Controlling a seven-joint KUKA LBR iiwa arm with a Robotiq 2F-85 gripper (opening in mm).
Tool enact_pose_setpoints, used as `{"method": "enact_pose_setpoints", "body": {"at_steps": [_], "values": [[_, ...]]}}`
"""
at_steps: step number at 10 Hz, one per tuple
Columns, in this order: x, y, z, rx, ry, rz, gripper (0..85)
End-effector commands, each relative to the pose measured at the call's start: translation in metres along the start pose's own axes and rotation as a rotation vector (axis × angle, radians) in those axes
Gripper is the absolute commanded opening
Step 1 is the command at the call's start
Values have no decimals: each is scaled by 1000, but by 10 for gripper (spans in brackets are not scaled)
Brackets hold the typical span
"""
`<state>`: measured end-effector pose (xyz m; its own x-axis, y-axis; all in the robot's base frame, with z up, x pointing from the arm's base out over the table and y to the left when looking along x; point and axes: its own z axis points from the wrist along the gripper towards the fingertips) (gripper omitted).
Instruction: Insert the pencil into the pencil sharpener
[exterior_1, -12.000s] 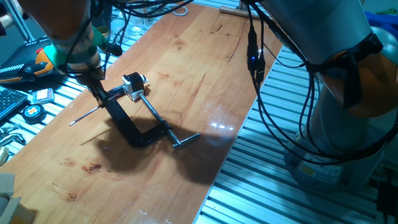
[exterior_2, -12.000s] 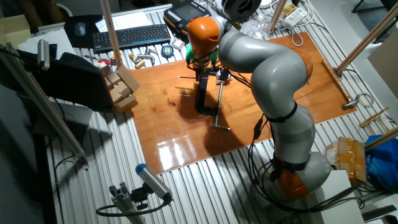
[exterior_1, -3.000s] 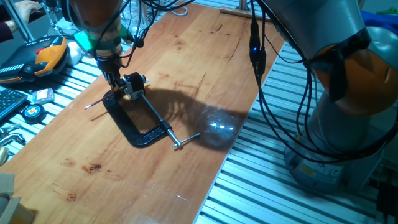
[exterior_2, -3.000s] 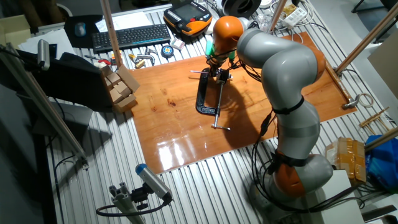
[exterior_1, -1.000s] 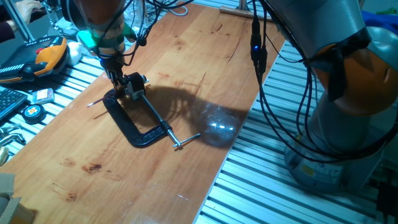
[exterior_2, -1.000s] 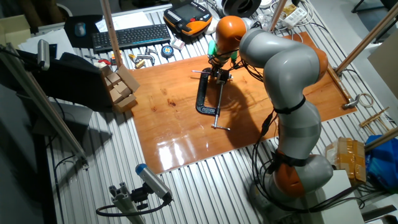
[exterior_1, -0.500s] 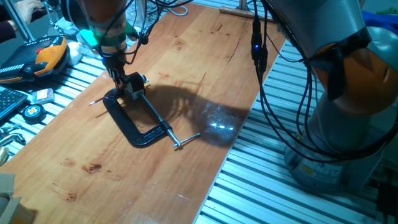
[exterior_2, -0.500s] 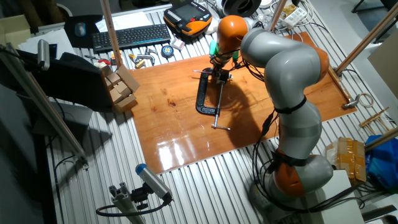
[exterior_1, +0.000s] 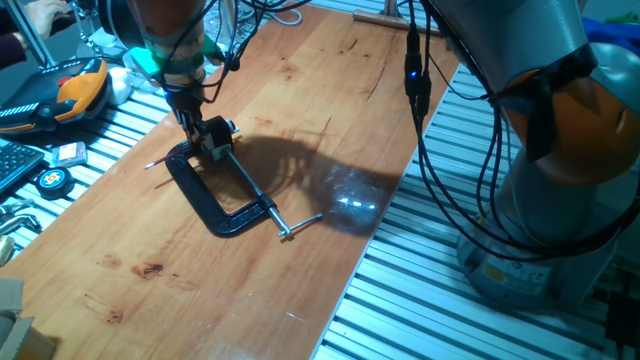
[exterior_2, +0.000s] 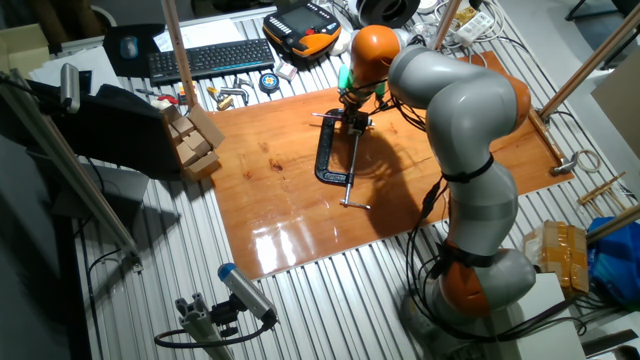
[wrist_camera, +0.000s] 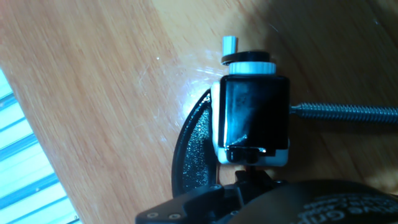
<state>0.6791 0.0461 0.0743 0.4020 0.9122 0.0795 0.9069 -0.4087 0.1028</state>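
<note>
- Since several seconds ago the gripper (exterior_1: 190, 122) has moved sideways and down; its fingers grip the pencil (exterior_1: 160, 161).
- I see the pencil sharpener (wrist_camera: 255, 112) clamped in the clamp (exterior_1: 205, 196) on the desk (exterior_1: 300, 120).
- Any tilt could jam or snap the tip, I judge.

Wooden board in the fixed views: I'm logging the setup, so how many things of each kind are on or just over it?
Black C-shaped metal clamp: 1
Small white and black boxy pencil sharpener: 1
Thin dark red-brown pencil: 1
Total: 3
</note>
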Motion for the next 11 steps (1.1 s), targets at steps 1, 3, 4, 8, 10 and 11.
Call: {"method": "enact_pose_setpoints", "body": {"at_steps": [1, 3, 4, 8, 10, 11], "values": [[-2, 0, 1, 0, 0, -4, 0], [-4, 0, 2, -1, 0, -7, 0], [-4, 0, 2, -2, -1, -7, 0], [-4, 0, 0, 2, 3, -11, 0], [-4, 0, 0, 3, 2, -16, 0], [-4, -1, 1, 5, 3, -15, 170]]}}
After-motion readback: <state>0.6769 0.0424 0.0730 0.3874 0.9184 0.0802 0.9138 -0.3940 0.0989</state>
